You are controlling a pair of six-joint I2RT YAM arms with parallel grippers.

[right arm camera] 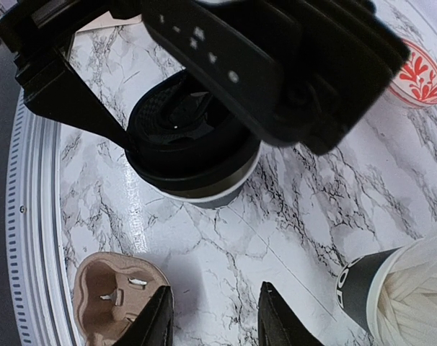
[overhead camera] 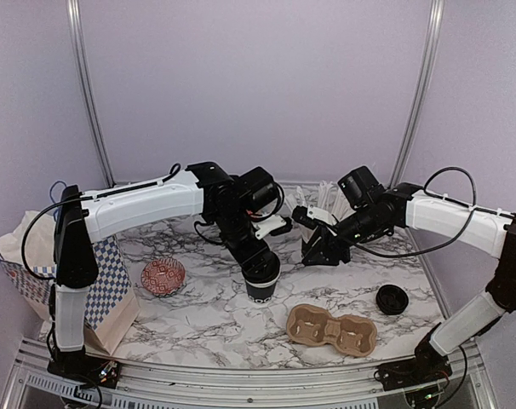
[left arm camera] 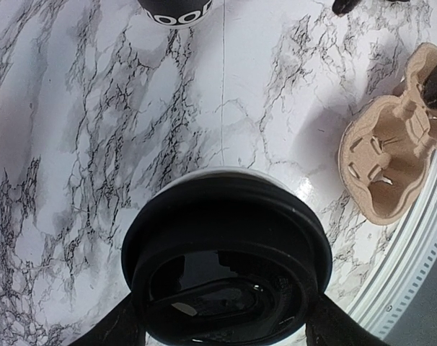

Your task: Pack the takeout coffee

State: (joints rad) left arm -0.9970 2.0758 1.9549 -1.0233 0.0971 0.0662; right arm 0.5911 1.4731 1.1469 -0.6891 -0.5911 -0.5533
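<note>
Lidded cup (left arm camera: 226,245) in left gripper's (overhead camera: 261,271) grip, open marble (left arm camera: 226,94) around; right gripper (right arm camera: 215,321) half-open.

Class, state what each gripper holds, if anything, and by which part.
The left gripper grips the round black plastic lid by its rim, atop the black paper cup. The right gripper holds nothing.

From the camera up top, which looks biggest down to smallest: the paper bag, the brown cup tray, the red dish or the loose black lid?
1. paper bag
2. brown cup tray
3. red dish
4. black lid, clearly smaller than the dish
</note>
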